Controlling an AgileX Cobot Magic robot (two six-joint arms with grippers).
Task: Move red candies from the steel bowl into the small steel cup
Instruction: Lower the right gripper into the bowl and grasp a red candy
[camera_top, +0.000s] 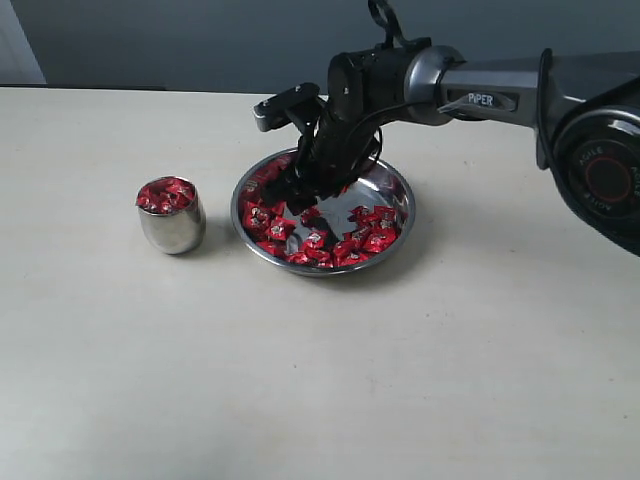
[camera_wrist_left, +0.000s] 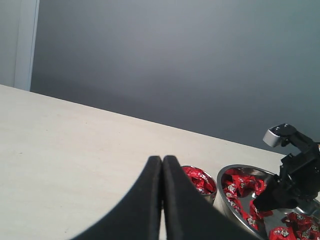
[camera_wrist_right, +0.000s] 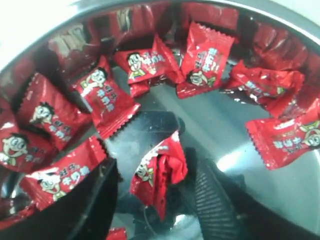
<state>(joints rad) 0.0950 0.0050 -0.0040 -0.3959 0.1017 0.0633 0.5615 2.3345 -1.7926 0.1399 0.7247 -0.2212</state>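
Note:
The steel bowl (camera_top: 400, 215) sits mid-table with many red candies (camera_top: 345, 245) spread inside it. To its left stands the small steel cup (camera_top: 172, 228), heaped with red candies (camera_top: 165, 194). My right gripper (camera_top: 300, 195) reaches down into the bowl's left part. In the right wrist view its jaws (camera_wrist_right: 155, 170) stand open on either side of one crumpled red candy (camera_wrist_right: 162, 175) on the bowl's bare floor (camera_wrist_right: 220, 125). My left gripper (camera_wrist_left: 162, 160) is shut and empty, well above the table short of the cup (camera_wrist_left: 212, 196).
The pale tabletop (camera_top: 300, 380) stretches around the bowl and cup. A grey wall (camera_top: 200, 40) runs behind the table's far edge. The right arm's dark body (camera_top: 560, 110) spans the upper right above the table.

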